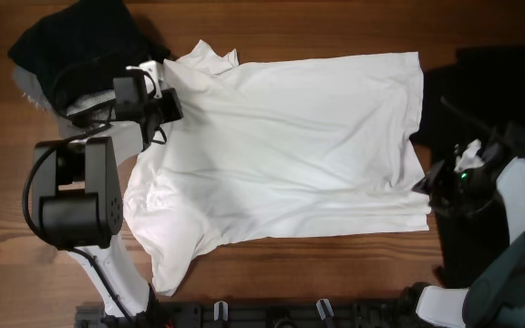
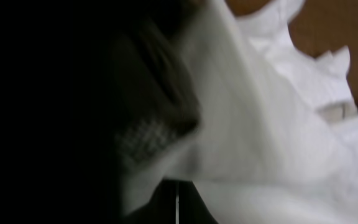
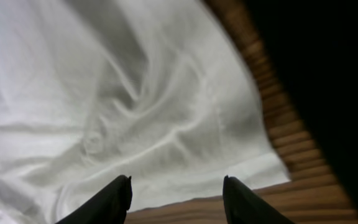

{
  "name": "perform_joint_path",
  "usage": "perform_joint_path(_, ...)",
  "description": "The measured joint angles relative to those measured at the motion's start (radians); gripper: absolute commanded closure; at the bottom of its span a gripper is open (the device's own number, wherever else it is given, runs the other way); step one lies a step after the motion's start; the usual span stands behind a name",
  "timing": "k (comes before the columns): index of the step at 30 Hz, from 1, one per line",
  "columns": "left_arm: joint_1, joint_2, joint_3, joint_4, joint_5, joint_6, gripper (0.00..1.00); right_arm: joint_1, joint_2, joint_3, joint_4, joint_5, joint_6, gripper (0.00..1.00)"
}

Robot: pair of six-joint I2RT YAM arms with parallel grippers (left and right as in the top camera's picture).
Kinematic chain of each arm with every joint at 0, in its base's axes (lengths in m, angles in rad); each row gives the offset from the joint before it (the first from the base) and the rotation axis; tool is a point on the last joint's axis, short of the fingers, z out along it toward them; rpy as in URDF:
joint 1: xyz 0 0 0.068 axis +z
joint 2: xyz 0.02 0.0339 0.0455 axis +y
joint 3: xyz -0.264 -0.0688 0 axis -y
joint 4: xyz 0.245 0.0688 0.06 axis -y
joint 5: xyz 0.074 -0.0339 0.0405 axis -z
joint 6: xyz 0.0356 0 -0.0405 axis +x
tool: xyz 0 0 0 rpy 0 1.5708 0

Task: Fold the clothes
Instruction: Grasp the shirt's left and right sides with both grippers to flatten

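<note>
A white t-shirt (image 1: pixel 290 146) lies spread flat on the wooden table (image 1: pixel 335 273), with its collar to the left and its hem to the right. My left gripper (image 1: pixel 165 102) is at the shirt's upper left shoulder. In the left wrist view its fingers (image 2: pixel 178 190) are shut on a fold of the white shirt (image 2: pixel 260 124), which rises close to the camera. My right gripper (image 1: pixel 425 187) is by the shirt's lower right hem corner. In the right wrist view its fingers (image 3: pixel 176 183) are open and empty, just over the hem edge of the shirt (image 3: pixel 135 93).
A pile of black clothes (image 1: pixel 76 41) lies at the back left, next to my left gripper. Another black garment (image 1: pixel 490 82) lies right of the shirt and also shows in the right wrist view (image 3: pixel 328 74). A black rail (image 1: pixel 290 314) runs along the table's front edge.
</note>
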Motion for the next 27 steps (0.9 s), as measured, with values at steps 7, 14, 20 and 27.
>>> perform_joint_path(7,0.050,0.005,0.217,-0.146,0.066,-0.035,0.86,0.003,0.002,-0.047,0.232,-0.120,-0.014,0.76)
perform_joint_path(14,0.048,-0.022,0.288,-0.362,0.226,-0.007,0.79,0.117,0.066,-0.045,0.620,-0.135,0.110,0.96)
perform_joint_path(20,-0.011,-0.101,0.299,-0.701,0.264,0.152,0.71,0.272,0.310,-0.036,0.876,-0.114,0.360,0.96)
perform_joint_path(27,-0.058,-0.166,0.298,-0.811,0.271,0.217,0.61,0.299,0.542,0.157,1.158,-0.157,0.631,0.96)
